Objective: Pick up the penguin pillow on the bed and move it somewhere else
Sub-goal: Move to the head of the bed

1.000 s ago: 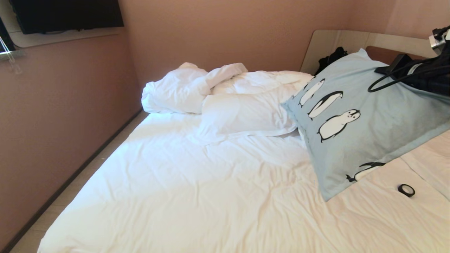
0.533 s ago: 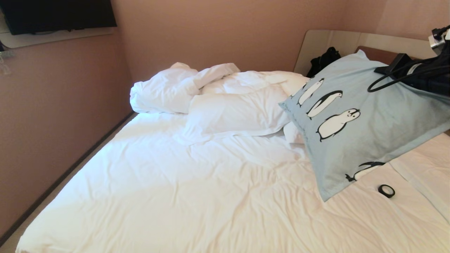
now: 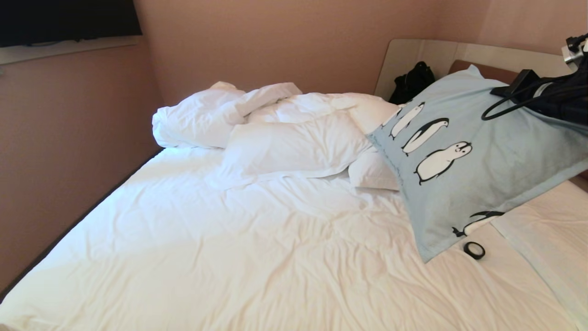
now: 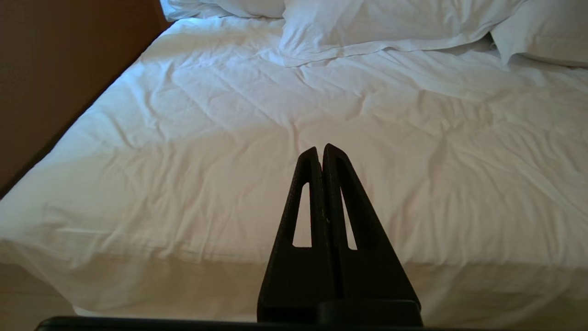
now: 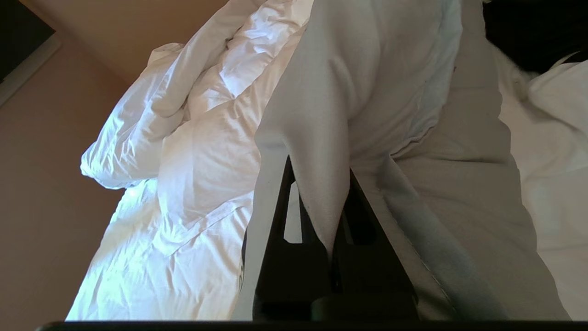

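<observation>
Two grippers show: the right gripper (image 5: 328, 257) is clenched on a fold of the penguin pillow (image 3: 477, 161), which hangs tilted at the right, its low corner beside a small black ring (image 3: 474, 250) on the bed (image 3: 257, 257). The left gripper (image 4: 323, 154), pinched shut and empty, hovers over the near sheet. White pillows (image 3: 294, 147) and a rumpled duvet (image 3: 202, 115) lie farther left.

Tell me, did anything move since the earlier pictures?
The robot itself moved: the whole bed slid left in view, uncovering another white pillow. The right pincer keeps the penguin pillow pinched and lifted as before. The black ring stayed put on the sheet. The left pincer stays shut, empty.
</observation>
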Tool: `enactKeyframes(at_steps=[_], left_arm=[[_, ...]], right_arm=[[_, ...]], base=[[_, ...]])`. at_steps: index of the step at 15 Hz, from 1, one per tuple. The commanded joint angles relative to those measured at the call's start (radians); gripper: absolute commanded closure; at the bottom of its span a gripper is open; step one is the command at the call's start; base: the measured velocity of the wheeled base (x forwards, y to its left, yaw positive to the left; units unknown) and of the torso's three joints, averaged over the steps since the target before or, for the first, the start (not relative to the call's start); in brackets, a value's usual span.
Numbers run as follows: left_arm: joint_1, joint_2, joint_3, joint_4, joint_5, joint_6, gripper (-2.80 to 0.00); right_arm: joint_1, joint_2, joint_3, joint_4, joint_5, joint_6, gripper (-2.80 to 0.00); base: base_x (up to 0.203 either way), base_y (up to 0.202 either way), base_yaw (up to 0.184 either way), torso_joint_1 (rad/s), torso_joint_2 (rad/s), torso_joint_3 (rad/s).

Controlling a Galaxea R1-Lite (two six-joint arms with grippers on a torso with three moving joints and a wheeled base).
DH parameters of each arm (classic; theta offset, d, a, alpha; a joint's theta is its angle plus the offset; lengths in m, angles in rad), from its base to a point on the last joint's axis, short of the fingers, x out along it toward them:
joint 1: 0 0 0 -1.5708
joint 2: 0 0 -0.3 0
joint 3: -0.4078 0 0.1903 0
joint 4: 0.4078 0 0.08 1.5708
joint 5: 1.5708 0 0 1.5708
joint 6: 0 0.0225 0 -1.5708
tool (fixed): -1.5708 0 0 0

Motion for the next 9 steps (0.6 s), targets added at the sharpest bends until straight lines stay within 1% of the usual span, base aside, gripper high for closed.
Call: enactKeyframes(at_steps=[1,9], left_arm=[[0.0,0.0,0.002,0.001,0.0,0.0,0.0],[0.0,0.0,0.002,0.001,-0.001,0.0,0.0]], right_arm=[[-0.001,-0.001,0.0,-0.002,0.002,0.003,0.0],[0.0,0.004,0.0,-0.002,0.002,0.003,0.0]], base=[[0.0,-0.189,0.001,0.002,0.0,0.002],[0.0,-0.192,0.001,0.003,0.0,0.001]])
